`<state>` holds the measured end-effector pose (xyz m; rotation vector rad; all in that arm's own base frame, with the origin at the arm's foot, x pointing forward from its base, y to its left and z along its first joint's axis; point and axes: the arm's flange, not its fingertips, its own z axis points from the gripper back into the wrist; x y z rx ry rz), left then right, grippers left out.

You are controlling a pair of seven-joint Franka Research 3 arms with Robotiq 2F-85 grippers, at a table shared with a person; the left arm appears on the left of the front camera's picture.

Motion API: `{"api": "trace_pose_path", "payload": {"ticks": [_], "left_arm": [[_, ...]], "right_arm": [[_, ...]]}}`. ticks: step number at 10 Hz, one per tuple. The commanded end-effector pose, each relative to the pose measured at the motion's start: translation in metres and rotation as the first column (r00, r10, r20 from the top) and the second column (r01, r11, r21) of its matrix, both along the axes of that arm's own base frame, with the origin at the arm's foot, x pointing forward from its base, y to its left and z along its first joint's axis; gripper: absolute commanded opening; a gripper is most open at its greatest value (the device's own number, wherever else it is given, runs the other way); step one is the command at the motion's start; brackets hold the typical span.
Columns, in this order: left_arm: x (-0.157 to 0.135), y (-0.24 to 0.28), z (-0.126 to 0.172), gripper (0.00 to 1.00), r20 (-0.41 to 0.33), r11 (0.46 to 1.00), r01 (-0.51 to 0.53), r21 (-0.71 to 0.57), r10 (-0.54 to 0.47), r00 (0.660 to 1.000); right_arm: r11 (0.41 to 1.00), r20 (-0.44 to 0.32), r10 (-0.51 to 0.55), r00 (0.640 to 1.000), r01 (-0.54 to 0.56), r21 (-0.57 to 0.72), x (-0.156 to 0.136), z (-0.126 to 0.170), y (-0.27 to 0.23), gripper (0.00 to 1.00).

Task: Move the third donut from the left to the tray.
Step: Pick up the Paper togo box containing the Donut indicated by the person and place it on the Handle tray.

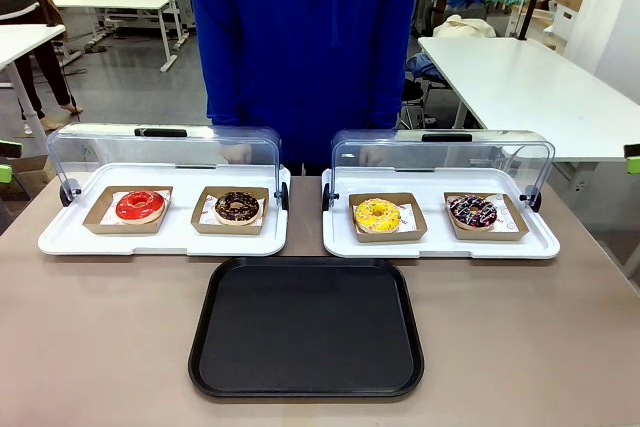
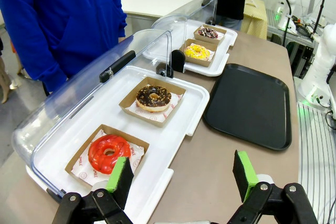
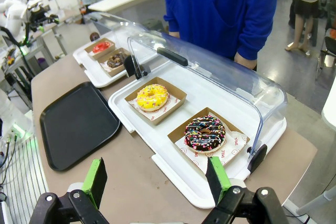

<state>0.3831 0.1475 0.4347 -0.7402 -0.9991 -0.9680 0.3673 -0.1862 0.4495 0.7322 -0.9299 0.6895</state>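
Your yellow donut [image 1: 377,214] sits in a shallow cardboard holder [image 1: 413,228] on the left half of the right-hand white tray [image 1: 440,244], toward the table's [image 1: 100,327] far edge; the clear lid [image 1: 440,152] stands raised behind it, so the way in from your side looks free; the black tray [image 1: 306,327] lies bare at the middle of the table's near edge, just in front of both white trays

Treat the donut as light, soft and easily marked; the glaze is likely tacky and would dent or smear under a hard squeeze, and the sprinkles could rub off; the safer hold is probably the holder's low side walls, one finger on each, though thin card may buckle; if you take the donut itself, span the ring from outside and close gently

The right gripper [image 3: 156,174] has its fingers spread wide with nothing between them; in its wrist view the donut lies ahead, well apart, a little toward the left finger's side, while the sprinkled chocolate donut [image 3: 205,132] sits nearer, in front of the right finger; mind you don't confuse them

The left gripper [image 2: 182,167] is also spread wide and holds nothing; from there the yellow donut is far off, beyond the other white tray; the right arm seems better placed
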Motion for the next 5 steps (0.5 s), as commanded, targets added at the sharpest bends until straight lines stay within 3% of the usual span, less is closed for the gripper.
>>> {"api": "trace_pose_path", "payload": {"ticks": [1, 5], "left_arm": [[-0.0004, 0.0012, 0.0001, 1.00, 0.007, 1.000, 0.009, -0.007, -0.009, 1.000], [-0.0004, 0.0012, 0.0001, 1.00, 0.007, 1.000, 0.009, -0.007, -0.009, 1.000]], "right_arm": [[1.000, 0.038, 0.003, 0.999, -0.003, 0.013, 0.0050, 0.0023, -0.0012, 1.00], [1.000, 0.038, 0.003, 0.999, -0.003, 0.013, 0.0050, 0.0023, -0.0012, 1.00]]}}
